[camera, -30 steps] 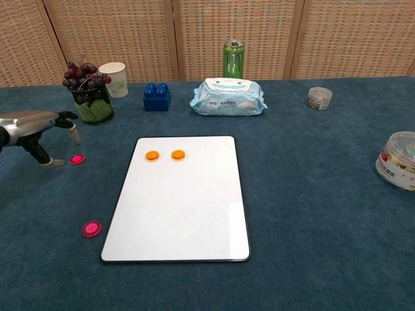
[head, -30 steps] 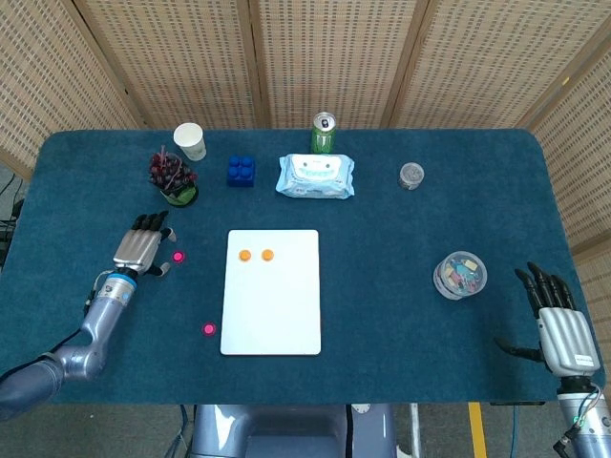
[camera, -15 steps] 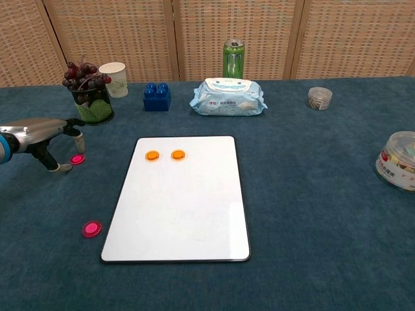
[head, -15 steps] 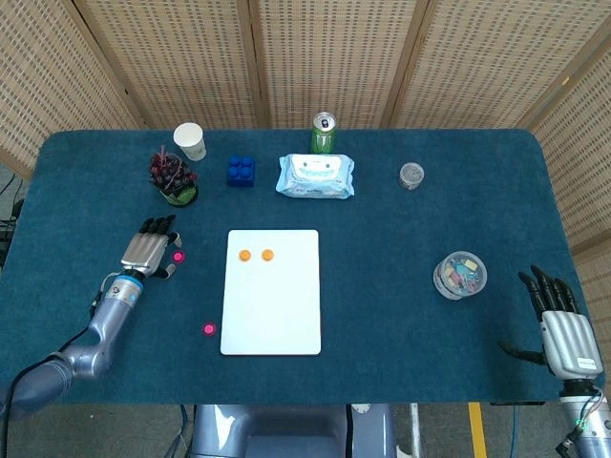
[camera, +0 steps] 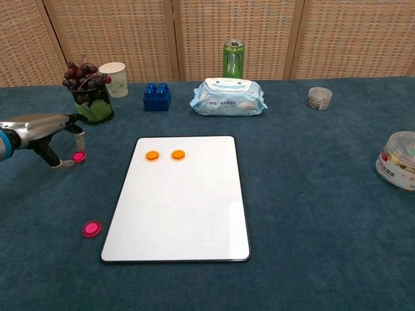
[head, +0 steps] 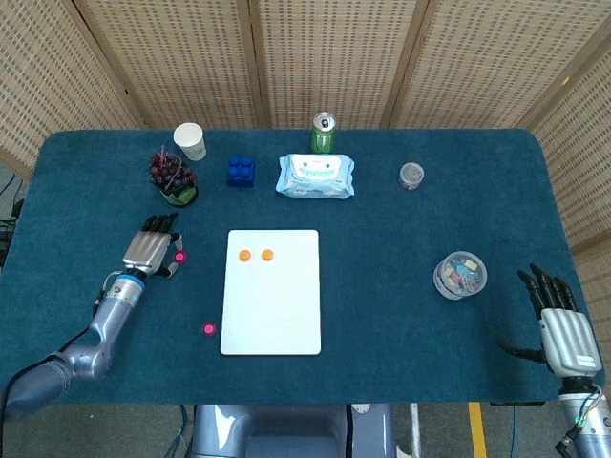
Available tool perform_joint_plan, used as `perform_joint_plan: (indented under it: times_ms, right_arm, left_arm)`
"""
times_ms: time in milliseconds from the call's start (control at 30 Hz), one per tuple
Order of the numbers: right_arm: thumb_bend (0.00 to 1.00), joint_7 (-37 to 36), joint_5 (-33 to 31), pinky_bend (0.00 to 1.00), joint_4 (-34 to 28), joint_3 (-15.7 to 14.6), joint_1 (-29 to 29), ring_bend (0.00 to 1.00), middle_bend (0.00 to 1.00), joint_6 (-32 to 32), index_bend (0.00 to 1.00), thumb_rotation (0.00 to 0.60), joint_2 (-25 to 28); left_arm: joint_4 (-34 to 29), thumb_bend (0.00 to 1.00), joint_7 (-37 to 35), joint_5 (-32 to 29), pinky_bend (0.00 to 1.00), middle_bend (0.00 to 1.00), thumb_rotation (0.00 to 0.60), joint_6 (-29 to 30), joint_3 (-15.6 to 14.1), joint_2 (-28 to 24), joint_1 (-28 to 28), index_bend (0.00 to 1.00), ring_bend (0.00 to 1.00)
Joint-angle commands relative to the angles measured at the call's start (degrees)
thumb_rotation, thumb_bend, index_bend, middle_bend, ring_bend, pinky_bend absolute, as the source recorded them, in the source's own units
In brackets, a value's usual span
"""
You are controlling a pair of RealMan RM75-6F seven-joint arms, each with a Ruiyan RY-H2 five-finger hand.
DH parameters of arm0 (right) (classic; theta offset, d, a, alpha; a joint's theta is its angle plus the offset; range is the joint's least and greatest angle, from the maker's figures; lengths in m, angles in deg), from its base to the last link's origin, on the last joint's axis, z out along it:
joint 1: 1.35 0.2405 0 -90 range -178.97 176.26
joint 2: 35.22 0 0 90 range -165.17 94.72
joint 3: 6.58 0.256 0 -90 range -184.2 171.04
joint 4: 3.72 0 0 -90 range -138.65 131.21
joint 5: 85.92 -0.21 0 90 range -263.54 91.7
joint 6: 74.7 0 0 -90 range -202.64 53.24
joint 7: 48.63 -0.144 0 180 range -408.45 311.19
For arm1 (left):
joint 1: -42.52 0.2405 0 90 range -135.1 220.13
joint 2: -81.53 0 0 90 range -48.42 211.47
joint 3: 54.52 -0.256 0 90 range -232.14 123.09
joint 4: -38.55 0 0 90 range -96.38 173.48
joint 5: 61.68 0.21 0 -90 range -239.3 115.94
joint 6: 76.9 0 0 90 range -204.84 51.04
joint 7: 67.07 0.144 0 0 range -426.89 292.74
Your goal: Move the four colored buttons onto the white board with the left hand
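Two orange buttons [camera: 165,155] already lie side by side near the far edge of the white board [camera: 178,207], while two pink ones remain on the blue surface [camera: 311,214] to its left. The farther pink button [camera: 78,156] sits between the left hand's [camera: 45,133] thumb and a fingertip, the hand curled down over it; whether it is actually pinched I cannot tell. The nearer pink button [camera: 91,229] lies alone just beside the board's near left corner. To do this step well, the fingertips should close squarely on the thin disc's rim, lift it clear of the cloth, then carry it rightward onto the board. The right hand [head: 561,329] hovers open above the surface's near right edge.
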Motion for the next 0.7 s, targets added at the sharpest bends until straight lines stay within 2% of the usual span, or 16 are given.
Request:
perform_joint_plan:
  times_ms: [33, 233, 467, 700]
  right_arm:
    - [0.05, 0.1, 0.0, 0.00, 0.0, 0.1, 0.0, 0.00, 0.00, 0.1, 0.01, 0.600, 0.0]
    - [0.05, 0.2, 0.3, 0.00, 0.1, 0.3, 0.0, 0.00, 0.00, 0.6, 0.01, 0.600, -0.3]
    - [0.12, 0.3, 1.2, 0.00, 1.0, 0.8, 0.0, 0.00, 0.00, 2.2, 0.01, 0.600, -1.2]
    - [0.13, 0.0, 2.3, 0.00, 2.5, 1.1, -0.2, 0.00, 0.00, 4.0, 0.01, 0.600, -2.4]
  left_arm:
    - [-1.5, 0.37, 0.5, 0.1, 0.00, 0.00, 0.600, 0.6, 0.4, -0.8, 0.1, 0.53, 0.00]
    - [-4.5, 0.37, 1.5, 0.7, 0.00, 0.00, 0.600, 2.1, 0.6, -2.4, 0.5, 0.54, 0.00]
    - [-8.7, 0.37, 2.9, 1.0, 0.00, 0.00, 0.600, 3.7, 0.7, -4.6, 1.1, 0.54, 0.00]
    - [-12.1, 0.37, 3.3, 2.5, 0.00, 0.00, 0.600, 4.9, 0.3, -5.5, 1.3, 0.54, 0.00]
